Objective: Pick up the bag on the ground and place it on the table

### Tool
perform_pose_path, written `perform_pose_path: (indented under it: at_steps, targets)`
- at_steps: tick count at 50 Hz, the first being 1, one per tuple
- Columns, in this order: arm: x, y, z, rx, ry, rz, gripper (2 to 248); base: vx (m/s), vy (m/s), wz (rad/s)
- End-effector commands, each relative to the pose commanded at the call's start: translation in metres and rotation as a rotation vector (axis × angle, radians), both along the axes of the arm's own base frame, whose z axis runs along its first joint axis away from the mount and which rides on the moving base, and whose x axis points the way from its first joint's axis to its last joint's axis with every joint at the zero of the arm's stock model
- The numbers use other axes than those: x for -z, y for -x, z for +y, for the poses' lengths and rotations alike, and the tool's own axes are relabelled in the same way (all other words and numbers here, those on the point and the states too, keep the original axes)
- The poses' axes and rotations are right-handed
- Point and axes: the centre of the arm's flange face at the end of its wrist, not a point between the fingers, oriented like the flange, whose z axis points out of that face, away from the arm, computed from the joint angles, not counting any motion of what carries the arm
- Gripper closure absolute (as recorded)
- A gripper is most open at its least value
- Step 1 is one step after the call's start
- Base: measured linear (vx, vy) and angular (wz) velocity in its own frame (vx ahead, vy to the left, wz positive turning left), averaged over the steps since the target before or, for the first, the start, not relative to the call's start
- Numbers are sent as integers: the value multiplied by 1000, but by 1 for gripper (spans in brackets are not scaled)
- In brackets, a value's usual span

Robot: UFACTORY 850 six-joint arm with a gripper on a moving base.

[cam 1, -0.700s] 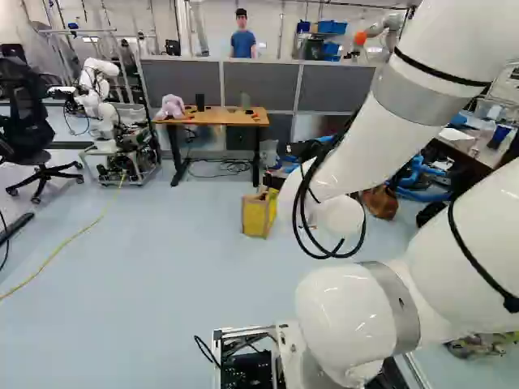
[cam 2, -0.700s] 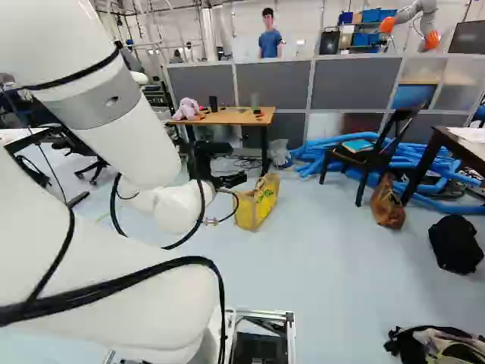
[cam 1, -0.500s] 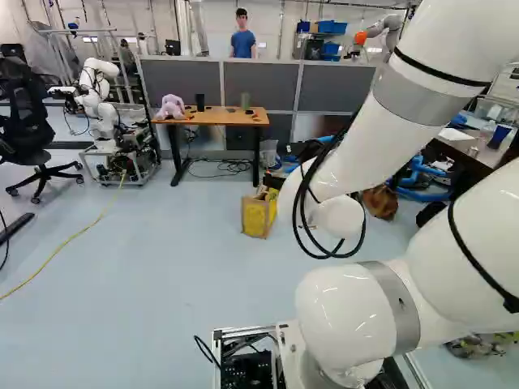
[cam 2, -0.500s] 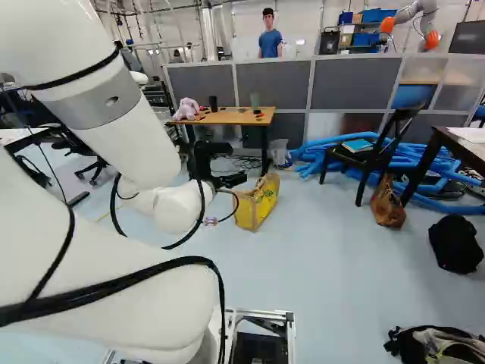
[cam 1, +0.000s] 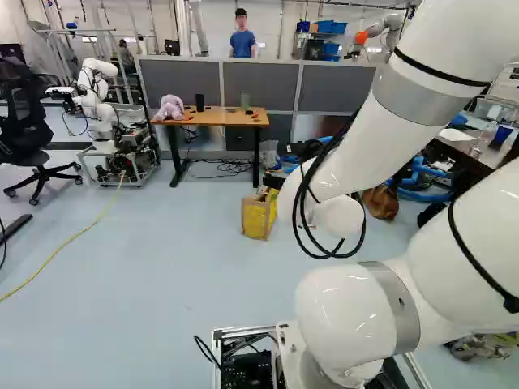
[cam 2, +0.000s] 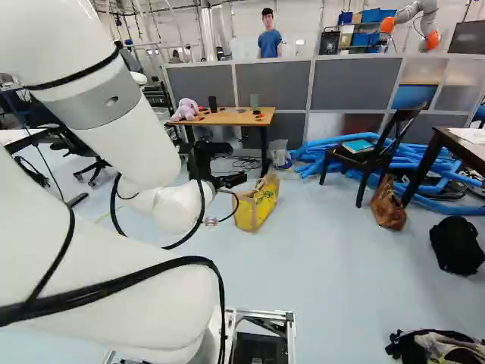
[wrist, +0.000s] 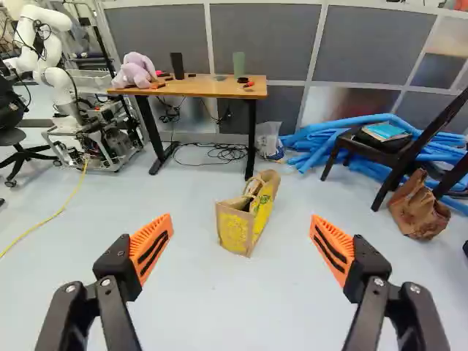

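Toy (wrist: 135, 72) on table (wrist: 194, 88); chair (wrist: 371, 144) nearby

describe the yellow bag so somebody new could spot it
Find the wooden-topped table before the grey partition. On the floor in front of it stands a yellow-and-tan shopping bag. Its yellow sides set it apart from the brown bag beside the black chair.

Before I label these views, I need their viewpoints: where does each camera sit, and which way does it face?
Left base view: behind the arm, to its left, facing ahead and slightly down; white links crowd its right.
Right base view: behind the arm, to its right, facing likewise; the links fill its left.
Wrist view: on the wrist, looking along the open gripper toward the yellow bag; both orange-padded fingers show.
Both base views share the bag and wooden table.
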Motion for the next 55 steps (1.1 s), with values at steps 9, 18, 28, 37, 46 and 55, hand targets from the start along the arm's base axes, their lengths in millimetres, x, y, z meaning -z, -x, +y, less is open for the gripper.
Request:
perform_pose_path:
  at_steps: [9,18,28,37,46,55]
  targets:
    - [0,0,0,0,0,0,3,90,2,3]
    - [0,0,0,0,0,0,3,122,4,3]
    - [0,0,0,0,0,0,3,151,3,4]
    - [0,0,0,0,0,0,3,156,5,8]
    - [0,0,0,0,0,0,3,156,4,3]
    - [0,0,0,0,0,0,3,155,3,2]
